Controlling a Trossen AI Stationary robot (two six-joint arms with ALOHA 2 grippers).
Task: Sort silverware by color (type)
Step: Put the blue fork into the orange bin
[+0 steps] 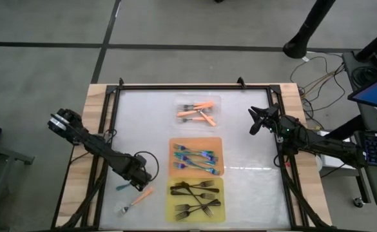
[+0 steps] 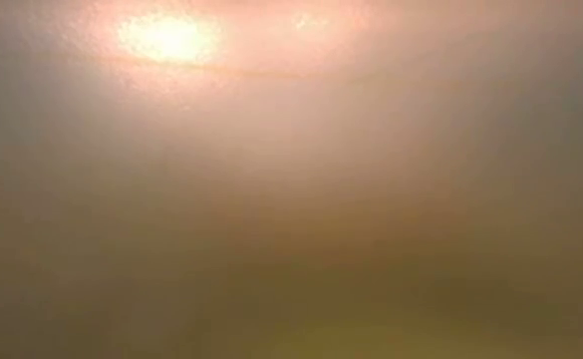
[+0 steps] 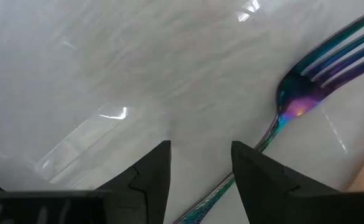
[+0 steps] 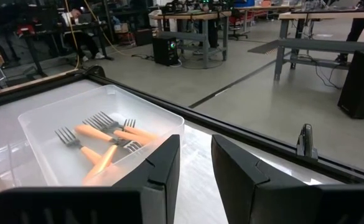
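A teal fork lies flat on the table near its near-left corner, beside an orange-handled fork. My left gripper is open, low over the teal fork's thin handle, which runs into the gap between the fingers. Whether a finger touches it I cannot tell. Other forks lie in trays: orange-handled ones in the clear tray, teal ones in the orange tray, black ones in the yellow tray. My right gripper waits narrowly open, raised at the table's right edge, pointing toward the clear tray.
The three trays stand in a row down the table's middle, from far to near. A black frame rail runs round the table. Bare tabletop lies left and right of the trays. Benches and a seated person show in the room beyond.
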